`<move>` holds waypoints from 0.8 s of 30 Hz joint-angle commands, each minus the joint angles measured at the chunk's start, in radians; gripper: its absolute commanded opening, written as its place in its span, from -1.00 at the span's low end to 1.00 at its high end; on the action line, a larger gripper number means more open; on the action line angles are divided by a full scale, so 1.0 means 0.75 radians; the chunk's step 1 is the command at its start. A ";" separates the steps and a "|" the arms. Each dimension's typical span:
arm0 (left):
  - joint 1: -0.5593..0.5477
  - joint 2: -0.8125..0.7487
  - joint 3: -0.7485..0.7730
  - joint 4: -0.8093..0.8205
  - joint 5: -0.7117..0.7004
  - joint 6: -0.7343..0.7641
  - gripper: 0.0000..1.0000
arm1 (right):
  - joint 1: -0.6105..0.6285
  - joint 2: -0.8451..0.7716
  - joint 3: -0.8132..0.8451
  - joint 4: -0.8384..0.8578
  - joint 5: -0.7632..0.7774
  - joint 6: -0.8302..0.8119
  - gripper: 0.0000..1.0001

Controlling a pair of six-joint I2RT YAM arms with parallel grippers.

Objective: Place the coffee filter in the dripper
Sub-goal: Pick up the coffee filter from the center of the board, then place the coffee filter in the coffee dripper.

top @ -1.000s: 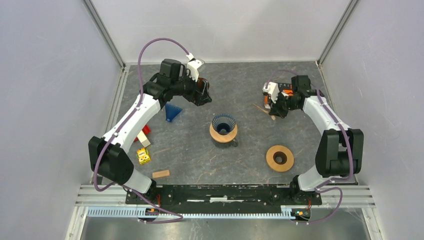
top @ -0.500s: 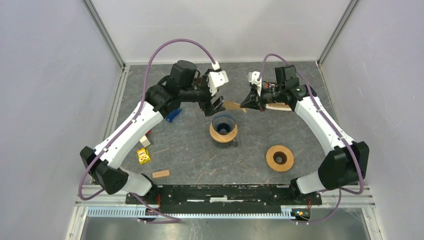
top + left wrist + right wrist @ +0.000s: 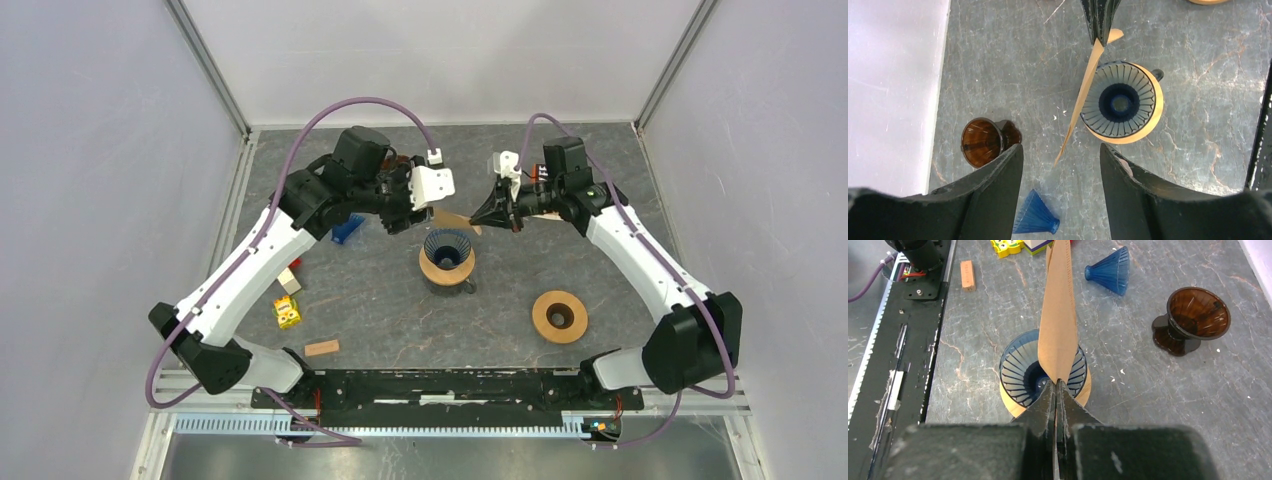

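My right hand (image 3: 1055, 383) pinches the flat coffee filter (image 3: 1058, 315) over the dripper (image 3: 1018, 370) rim; free end points between my wide-spread left hand (image 3: 1060, 156).

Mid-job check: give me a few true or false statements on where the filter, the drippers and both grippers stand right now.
1. The right gripper is shut on the coffee filter. True.
2. The filter sits inside the blue dripper. False: it is folded flat and held in the air next to the dripper, not seated in it.
3. The left gripper is open and holds nothing. True.
4. The brown dripper lies tipped over. False: it stands upright on the table, mouth up.
5. The small blue cone lies on its side. True.
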 commanded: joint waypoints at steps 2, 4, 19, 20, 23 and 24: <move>-0.004 -0.071 0.099 -0.154 -0.007 0.075 0.32 | 0.040 -0.131 -0.103 0.140 0.079 -0.020 -1.00; -0.002 -0.060 0.134 -0.150 -0.038 -0.080 0.34 | 0.071 -0.203 -0.179 0.238 0.223 -0.016 -1.00; 0.225 0.069 0.133 0.382 -0.157 -1.505 0.43 | 0.147 -0.262 -0.226 0.656 0.942 0.386 -1.00; 0.231 0.097 0.137 0.400 -0.143 -1.572 0.43 | 0.158 -0.259 -0.227 0.656 0.993 0.391 -1.00; 0.238 0.176 0.177 0.442 -0.099 -1.700 0.43 | 0.187 -0.244 -0.225 0.656 1.074 0.410 -1.00; 0.237 0.204 0.188 0.451 -0.076 -1.743 0.43 | 0.194 -0.238 -0.225 0.656 1.091 0.415 -1.00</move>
